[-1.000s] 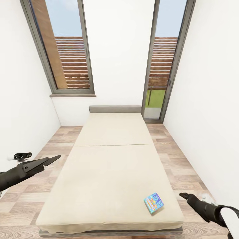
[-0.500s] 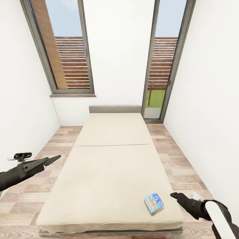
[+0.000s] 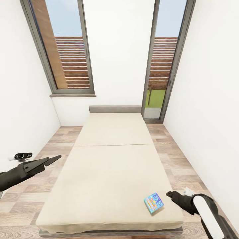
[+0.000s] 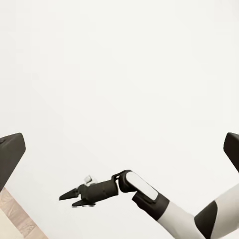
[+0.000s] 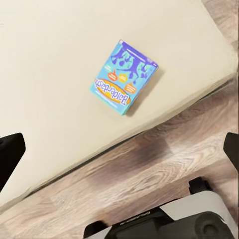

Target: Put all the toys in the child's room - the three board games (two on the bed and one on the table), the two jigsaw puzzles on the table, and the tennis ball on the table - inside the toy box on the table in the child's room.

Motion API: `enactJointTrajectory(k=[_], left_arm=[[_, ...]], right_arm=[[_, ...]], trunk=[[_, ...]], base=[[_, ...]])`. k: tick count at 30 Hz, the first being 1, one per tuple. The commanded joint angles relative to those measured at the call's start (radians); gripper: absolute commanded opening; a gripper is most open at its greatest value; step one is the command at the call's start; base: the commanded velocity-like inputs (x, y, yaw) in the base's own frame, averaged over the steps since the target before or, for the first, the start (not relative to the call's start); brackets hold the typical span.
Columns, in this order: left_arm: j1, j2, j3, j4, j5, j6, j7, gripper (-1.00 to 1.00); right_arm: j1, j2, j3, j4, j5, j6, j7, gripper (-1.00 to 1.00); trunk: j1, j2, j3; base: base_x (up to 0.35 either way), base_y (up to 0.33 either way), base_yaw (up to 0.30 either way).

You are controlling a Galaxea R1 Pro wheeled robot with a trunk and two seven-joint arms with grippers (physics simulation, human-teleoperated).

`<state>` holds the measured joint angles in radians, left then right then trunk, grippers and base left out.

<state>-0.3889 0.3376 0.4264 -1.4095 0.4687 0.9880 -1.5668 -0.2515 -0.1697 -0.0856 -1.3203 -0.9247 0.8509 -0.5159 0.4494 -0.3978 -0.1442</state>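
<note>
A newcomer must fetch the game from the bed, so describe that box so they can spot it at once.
Start at the cream bed between the two tall windows. Go to its near corner on the right gripper's side, where the box lies flat close to the edge. It is a small turquoise box with blue and orange print, the one colourful thing on the plain mattress.
</note>
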Motion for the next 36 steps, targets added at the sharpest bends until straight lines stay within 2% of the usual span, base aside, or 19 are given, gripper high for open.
enactJointTrajectory(k=[1,3,7,9,11,17,30,32,36], left_arm=[[-0.001,0.000,0.000,0.000,-0.001,0.011,-0.004,1.00],[-0.001,-0.001,0.000,0.000,-0.001,0.011,-0.004,1.00],[-0.001,-0.001,0.000,0.000,-0.001,0.011,-0.004,1.00],[-0.001,-0.002,0.001,0.000,-0.001,0.011,-0.004,1.00],[-0.001,-0.002,0.001,0.000,-0.001,0.011,-0.004,1.00],[-0.001,-0.002,0.002,0.000,-0.001,0.011,-0.004,1.00],[-0.001,0.003,0.004,0.003,-0.009,0.011,-0.004,1.00],[-0.001,0.004,0.004,0.003,-0.010,0.011,-0.004,1.00],[-0.001,0.005,0.004,0.004,-0.012,0.011,-0.004,1.00]], right_arm=[[-0.006,0.003,0.007,-0.001,0.004,0.002,-0.023,1.00],[-0.024,0.024,0.029,0.003,0.042,0.001,-0.058,1.00],[-0.048,0.085,0.059,0.048,0.103,0.001,-0.102,1.00],[-0.052,0.104,0.066,0.062,0.123,-0.001,-0.110,1.00],[-0.053,0.111,0.069,0.066,0.134,-0.009,-0.112,1.00],[-0.054,0.118,0.072,0.066,0.144,-0.047,-0.113,1.00],[-0.055,0.119,0.071,0.063,0.145,-0.070,-0.112,1.00],[-0.068,0.119,0.071,0.062,0.145,-0.071,-0.108,1.00],[-0.163,0.120,0.088,0.065,0.143,-0.066,-0.111,1.00]], trunk=[[0.001,-0.002,-0.002],[0.001,-0.002,-0.002],[0.001,-0.002,-0.002],[0.001,-0.002,-0.002],[0.001,-0.002,-0.002],[0.001,-0.002,-0.002],[0.001,-0.002,-0.015],[0.001,-0.002,-0.018],[0.001,-0.002,-0.024]], base=[[0.000,0.000,0.000],[0.000,0.000,0.000],[0.000,0.000,0.000],[0.000,0.000,0.000],[0.000,0.000,0.000],[0.000,0.000,0.000],[0.000,0.000,0.057],[0.000,0.000,0.099],[0.000,0.000,0.114]])
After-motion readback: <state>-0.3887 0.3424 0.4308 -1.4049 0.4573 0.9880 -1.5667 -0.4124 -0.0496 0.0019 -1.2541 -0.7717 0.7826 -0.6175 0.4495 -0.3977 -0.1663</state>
